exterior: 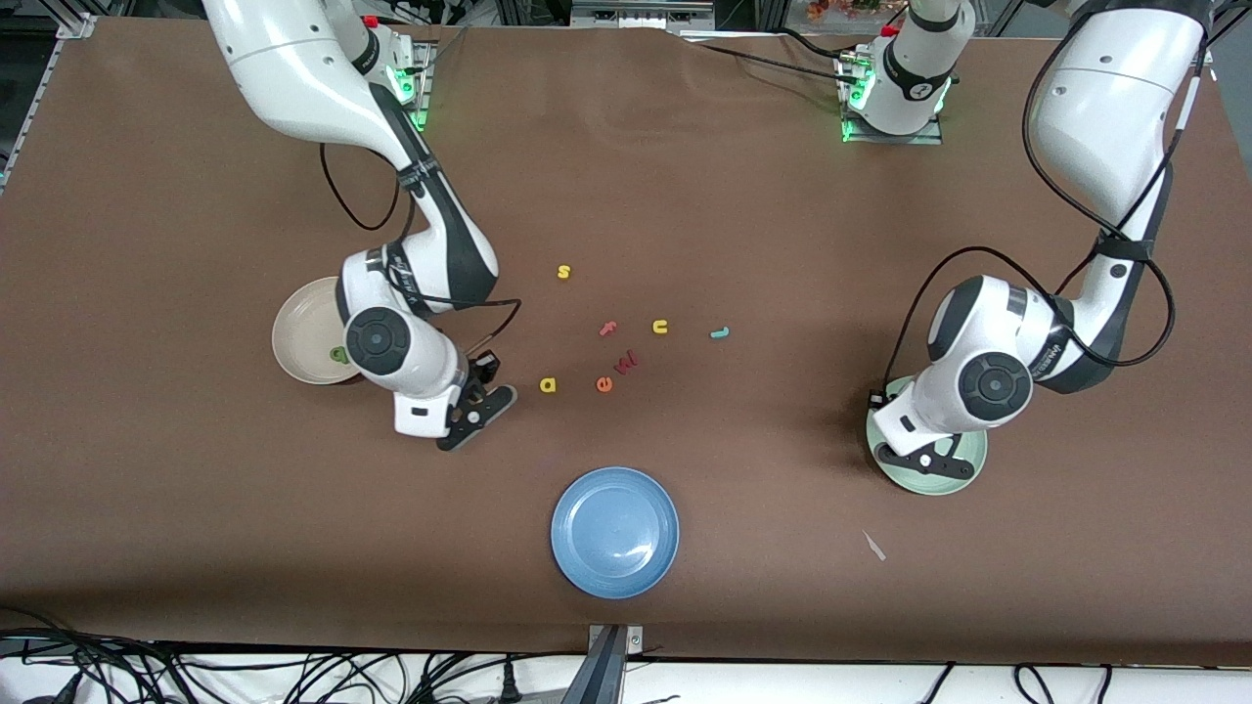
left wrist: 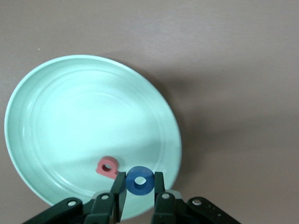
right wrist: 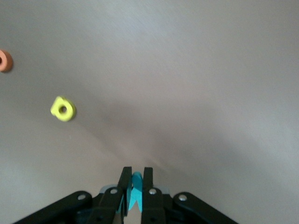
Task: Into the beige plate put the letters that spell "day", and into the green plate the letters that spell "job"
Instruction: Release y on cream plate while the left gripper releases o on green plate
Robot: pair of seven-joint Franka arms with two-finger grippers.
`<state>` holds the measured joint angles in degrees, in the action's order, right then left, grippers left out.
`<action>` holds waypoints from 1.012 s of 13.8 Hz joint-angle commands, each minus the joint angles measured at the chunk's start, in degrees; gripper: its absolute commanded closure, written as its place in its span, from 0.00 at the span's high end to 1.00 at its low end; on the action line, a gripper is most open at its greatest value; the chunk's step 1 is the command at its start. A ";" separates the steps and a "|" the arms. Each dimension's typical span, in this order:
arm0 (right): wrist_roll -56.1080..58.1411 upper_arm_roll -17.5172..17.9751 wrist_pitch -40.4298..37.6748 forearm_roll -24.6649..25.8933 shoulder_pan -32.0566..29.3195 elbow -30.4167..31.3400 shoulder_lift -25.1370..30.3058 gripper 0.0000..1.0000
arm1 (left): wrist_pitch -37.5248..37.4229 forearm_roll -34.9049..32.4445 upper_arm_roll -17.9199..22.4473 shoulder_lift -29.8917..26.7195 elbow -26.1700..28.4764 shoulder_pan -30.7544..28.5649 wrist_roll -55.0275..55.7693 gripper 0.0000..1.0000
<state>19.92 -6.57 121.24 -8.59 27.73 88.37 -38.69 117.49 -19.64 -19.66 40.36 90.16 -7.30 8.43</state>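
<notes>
My left gripper (exterior: 924, 458) (left wrist: 139, 184) hangs over the green plate (exterior: 963, 479) (left wrist: 70, 116), shut on the blue o (left wrist: 139, 180). The salmon b (left wrist: 108, 167) lies in that plate beside it. My right gripper (exterior: 484, 406) (right wrist: 135, 179) is over bare table between the beige plate (exterior: 298, 337) and the yellow a (exterior: 548, 385) (right wrist: 63, 108), shut on the teal y (right wrist: 136, 189). The green d (exterior: 338, 354) lies in the beige plate, partly under the right arm. The teal j (exterior: 720, 333) lies on the table toward the left arm's end of the letter group.
A blue plate (exterior: 614, 531) sits nearest the front camera. Loose letters lie mid-table: yellow s (exterior: 563, 272), pink f (exterior: 607, 330), yellow u (exterior: 660, 327), red w (exterior: 627, 363), orange e (exterior: 604, 384) (right wrist: 4, 61). A white scrap (exterior: 873, 546) lies near the green plate.
</notes>
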 commanded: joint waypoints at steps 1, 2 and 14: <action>-1.11 -3.78 -1.36 -0.73 -0.40 7.75 6.15 0.00 | 3.44 -1.63 -0.56 2.87 -0.08 -1.57 -0.96 0.00; 0.11 -5.71 0.13 -0.64 -0.40 11.09 8.08 0.00 | 3.62 -1.63 -0.47 3.14 -0.08 -1.57 -0.96 0.00; 6.81 -14.44 15.36 -1.17 -0.40 32.58 17.24 1.00 | -6.55 1.52 -4.42 -2.13 0.45 -2.19 -2.55 1.00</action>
<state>26.14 -21.35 136.90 -8.62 26.79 119.97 -23.65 114.64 -19.41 -22.21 41.17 89.69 -8.92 6.40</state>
